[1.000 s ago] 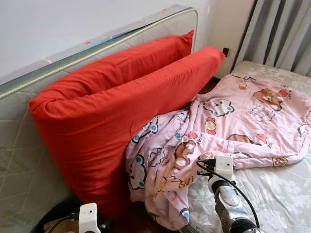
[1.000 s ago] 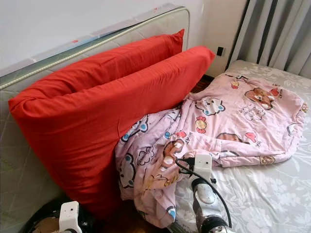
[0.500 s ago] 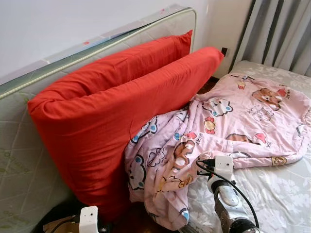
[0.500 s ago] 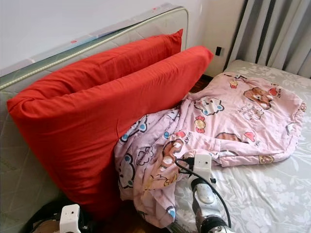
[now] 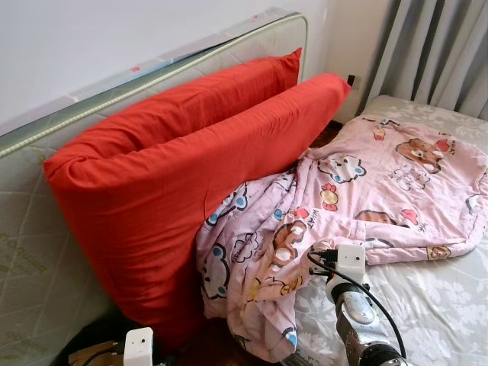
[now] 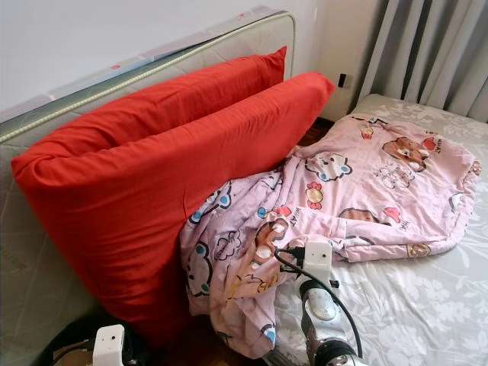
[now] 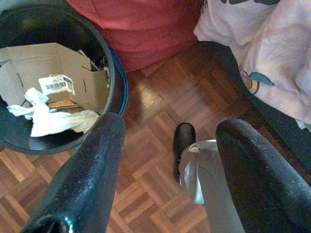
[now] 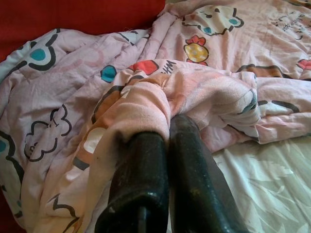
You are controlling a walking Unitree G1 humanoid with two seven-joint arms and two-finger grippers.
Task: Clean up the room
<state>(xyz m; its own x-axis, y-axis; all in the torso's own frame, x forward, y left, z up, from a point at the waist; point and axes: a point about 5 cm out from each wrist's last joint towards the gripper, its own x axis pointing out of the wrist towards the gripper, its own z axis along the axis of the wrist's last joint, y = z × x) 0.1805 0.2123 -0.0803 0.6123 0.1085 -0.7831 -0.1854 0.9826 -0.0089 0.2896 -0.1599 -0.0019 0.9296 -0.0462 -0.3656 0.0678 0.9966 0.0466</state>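
Colours before you: red, pink, grey.
You see one plain red cushion, folded over, a pink blanket (image 5: 358, 198) with cartoon animals, a grey floral sheet (image 5: 435, 305), grey curtains (image 5: 442, 53), brown parquet floor (image 7: 160, 111).

Lying crumpled across the bed's near side: pink cartoon-print blanket (image 5: 358, 198), one end spilling over the edge toward the floor, bunched against the leaning red cushion (image 5: 191, 183).
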